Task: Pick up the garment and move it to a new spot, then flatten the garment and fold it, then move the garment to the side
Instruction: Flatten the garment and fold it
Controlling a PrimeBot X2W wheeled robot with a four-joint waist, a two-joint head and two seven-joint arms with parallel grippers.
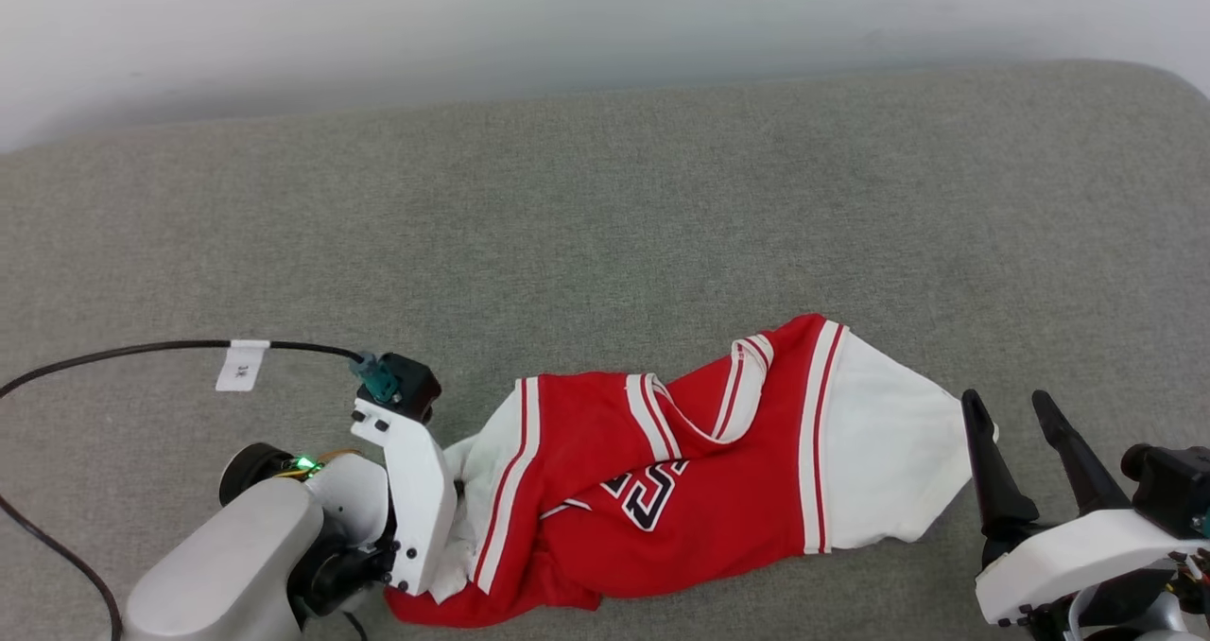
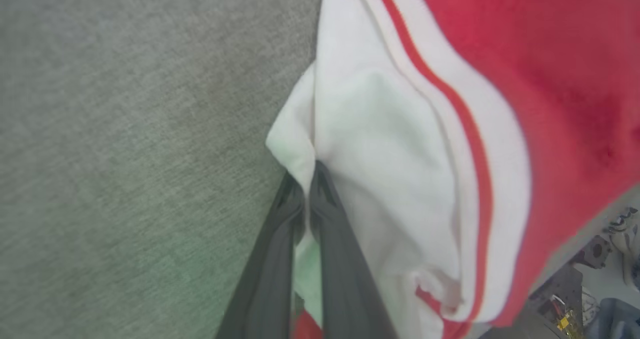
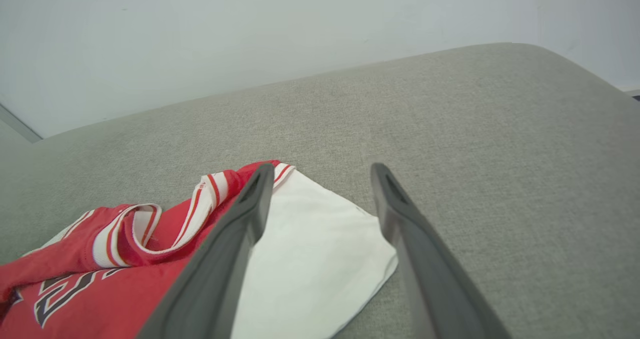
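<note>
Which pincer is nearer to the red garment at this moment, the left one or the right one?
Left. The left pincer is shut on the garment's white sleeve; the right pincer is open at the other sleeve's edge, not gripping it.

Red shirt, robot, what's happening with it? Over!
Left gripper shut on garment, white sleeve. Right gripper open by other sleeve. Crumpled on grey surface. Off left, black cable, apart.

Head camera looks steeply down; left wrist camera sits close behind the left hand (image 2: 306,176), right wrist camera low behind the right hand (image 3: 322,171). All share the garment (image 1: 586,452).
</note>
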